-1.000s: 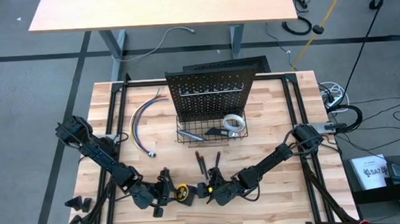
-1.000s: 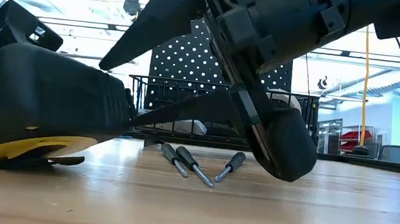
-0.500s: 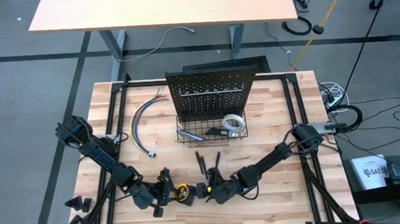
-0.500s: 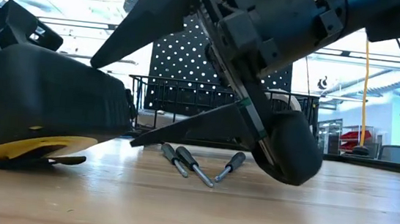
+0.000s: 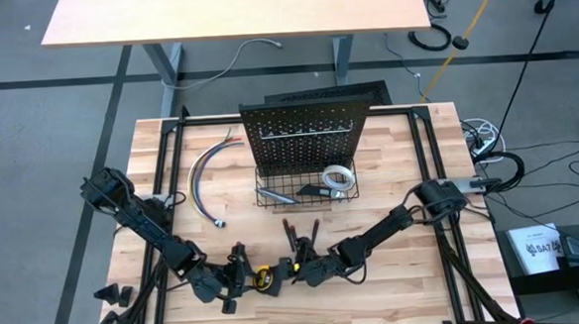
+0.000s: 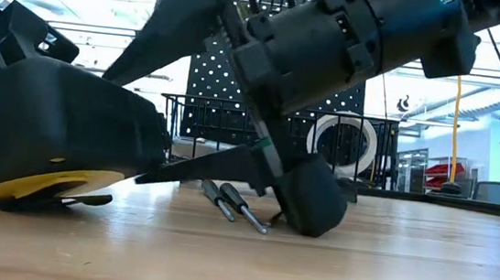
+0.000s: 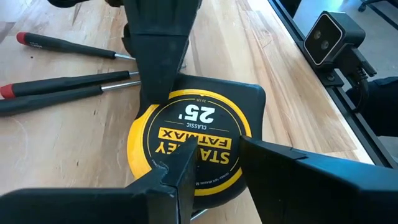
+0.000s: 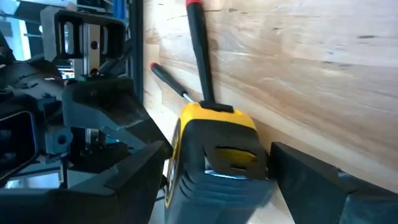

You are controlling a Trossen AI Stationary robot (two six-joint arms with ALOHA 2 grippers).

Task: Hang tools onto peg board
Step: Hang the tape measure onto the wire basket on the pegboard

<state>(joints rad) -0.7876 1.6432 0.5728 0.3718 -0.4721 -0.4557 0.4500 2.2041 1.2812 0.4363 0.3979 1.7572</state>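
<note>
Yellow-black tape measure (image 7: 189, 149) gripped by left claw (image 7: 205, 171); right claw (image 8: 214, 165) straddles it, spread.

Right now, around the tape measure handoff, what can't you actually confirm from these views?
- Left gripper contact on the tape measure: the left wrist view shows its fingers straddling the case, pads hidden beneath.
- Right gripper: open around the case, touch unclear.
- High view: both grippers partly cover the tape measure.
- Low view: the right arm blocks part of the basket; the tape roll shows.
- Screwdrivers: tips hidden in the left wrist view.
</note>
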